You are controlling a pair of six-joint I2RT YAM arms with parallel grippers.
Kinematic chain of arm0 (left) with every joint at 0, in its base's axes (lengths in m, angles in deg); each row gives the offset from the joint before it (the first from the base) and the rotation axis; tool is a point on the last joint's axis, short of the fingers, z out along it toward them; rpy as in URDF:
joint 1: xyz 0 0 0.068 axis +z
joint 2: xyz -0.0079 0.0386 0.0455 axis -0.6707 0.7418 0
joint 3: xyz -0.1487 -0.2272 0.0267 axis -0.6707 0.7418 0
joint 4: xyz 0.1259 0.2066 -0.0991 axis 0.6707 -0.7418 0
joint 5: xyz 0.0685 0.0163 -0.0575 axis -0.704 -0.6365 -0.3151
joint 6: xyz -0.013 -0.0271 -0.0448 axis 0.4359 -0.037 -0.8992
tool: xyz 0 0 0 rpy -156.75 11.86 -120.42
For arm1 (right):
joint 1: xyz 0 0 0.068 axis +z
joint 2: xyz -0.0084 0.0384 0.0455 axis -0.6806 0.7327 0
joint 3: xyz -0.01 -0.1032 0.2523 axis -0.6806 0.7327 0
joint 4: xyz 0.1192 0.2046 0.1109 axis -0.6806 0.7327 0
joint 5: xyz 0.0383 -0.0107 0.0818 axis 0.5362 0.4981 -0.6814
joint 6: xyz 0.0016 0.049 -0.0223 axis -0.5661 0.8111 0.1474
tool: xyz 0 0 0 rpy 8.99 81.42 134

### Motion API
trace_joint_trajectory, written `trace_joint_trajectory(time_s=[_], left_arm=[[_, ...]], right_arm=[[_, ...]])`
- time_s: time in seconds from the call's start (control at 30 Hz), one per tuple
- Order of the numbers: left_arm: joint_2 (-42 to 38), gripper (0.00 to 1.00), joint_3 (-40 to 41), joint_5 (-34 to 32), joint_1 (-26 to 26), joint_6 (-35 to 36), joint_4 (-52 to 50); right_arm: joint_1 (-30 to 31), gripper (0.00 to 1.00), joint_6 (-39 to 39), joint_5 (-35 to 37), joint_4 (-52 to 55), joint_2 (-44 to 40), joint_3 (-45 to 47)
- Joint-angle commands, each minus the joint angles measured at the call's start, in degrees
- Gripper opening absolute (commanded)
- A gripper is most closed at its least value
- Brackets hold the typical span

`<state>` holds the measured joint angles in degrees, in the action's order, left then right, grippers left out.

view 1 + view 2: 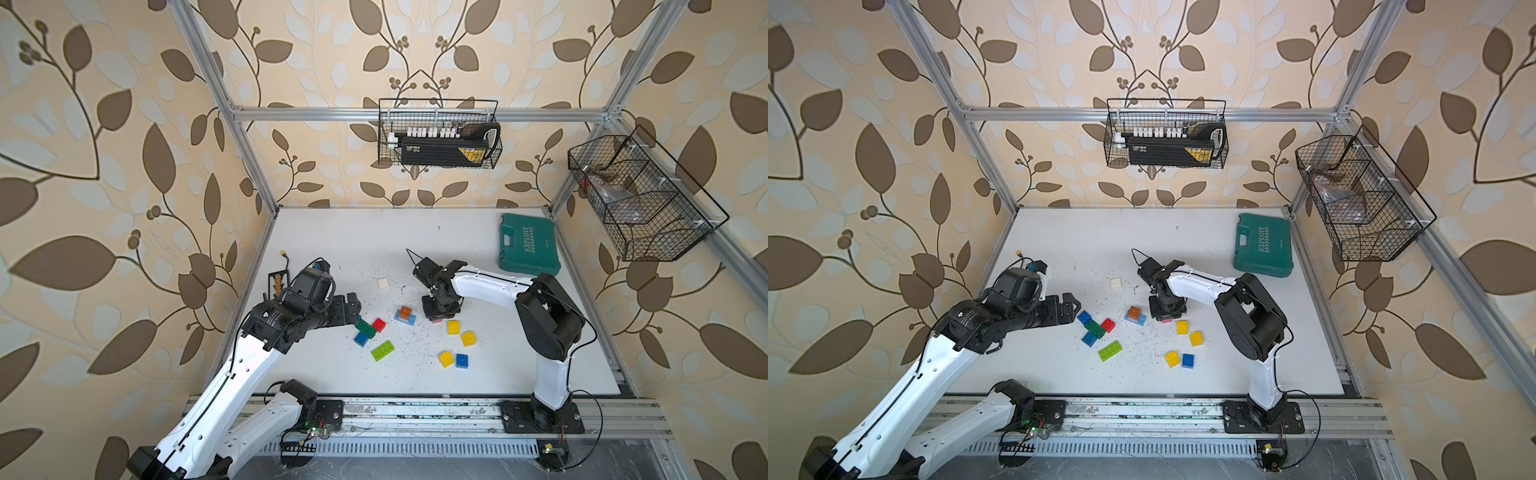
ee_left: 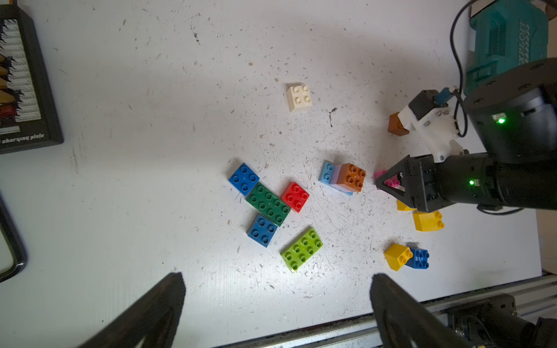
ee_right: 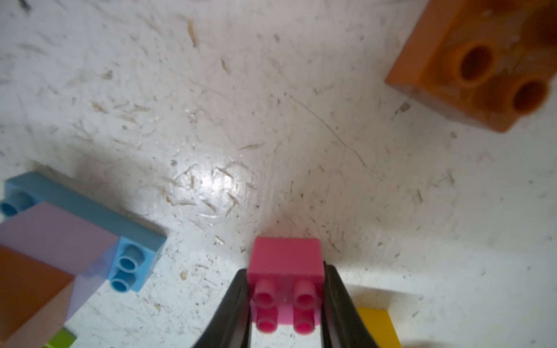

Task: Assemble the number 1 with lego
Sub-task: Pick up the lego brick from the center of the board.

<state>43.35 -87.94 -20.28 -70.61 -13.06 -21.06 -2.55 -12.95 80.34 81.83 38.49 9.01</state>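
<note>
While the right arm reaches down over the middle of the counter [image 1: 332, 232], the right jaws are clamped on a pink brick [image 3: 286, 262], one finger pressed against each of its sides, studs facing up. The brick is low at the counter surface; whether it rests there or is just lifted cannot be told. Just beside it, toward the left arm, stands a small stack [image 2: 343, 177]: a light blue long piece at the bottom, a lilac piece on that, and an orange-brown one on top. A brown brick [image 3: 470, 60] lies apart on the far side of the pink one.

The left jaws stand wide apart and hold nothing, hovering near a cluster on the left arm's side. There a green long brick [image 2: 268, 205] is touched by two blue bricks [image 2: 243, 178] and a red brick [image 2: 294, 197]. A lime long brick [image 2: 301, 248] lies just beside them, apart. A white brick [image 1: 383, 284] sits alone farther back.

Two yellow bricks [image 1: 453, 327] lie near the right jaws on the front side. Closer to the front edge, a third yellow brick [image 1: 446, 359] touches another blue brick [image 1: 461, 360]. A teal tool case [image 1: 528, 245] lies at the back right corner.
</note>
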Motion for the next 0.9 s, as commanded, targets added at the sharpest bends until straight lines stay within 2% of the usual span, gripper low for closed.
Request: trace_joint_trajectory(time_s=[0.0, 0.13, 0.27, 0.57, 0.73, 0.87], left_arm=[[-0.9, 0.99, 0.3, -1.6, 0.0, 0.4, 1.0], [-1.4, 0.99, 0.3, -1.8, 0.0, 0.4, 0.9], [-2.5, 0.99, 0.3, -2.3, 0.0, 0.2, 0.8], [-4.1, 0.99, -2.9, -4.3, -0.1, 1.4, -2.2], [-4.5, 0.99, -5.1, -5.5, 0.0, 4.4, -3.6], [-6.6, 0.99, -1.9, -3.6, -0.1, 4.3, -1.6]], right_arm=[[0.0, 0.21, 6.8, -0.6, 2.5, -2.2, -1.6], [1.8, 0.18, 13.5, -2.2, 3.3, -6.0, -2.4], [4.9, 0.13, 18.8, 0.0, 7.9, -7.1, -7.9], [12.5, 0.11, 26.2, 5.4, 17.9, 0.0, -22.2], [13.4, 0.09, 31.7, 5.7, 17.4, 2.6, -24.5], [13.4, 0.08, 36.2, 6.1, 15.6, 4.0, -25.1]])
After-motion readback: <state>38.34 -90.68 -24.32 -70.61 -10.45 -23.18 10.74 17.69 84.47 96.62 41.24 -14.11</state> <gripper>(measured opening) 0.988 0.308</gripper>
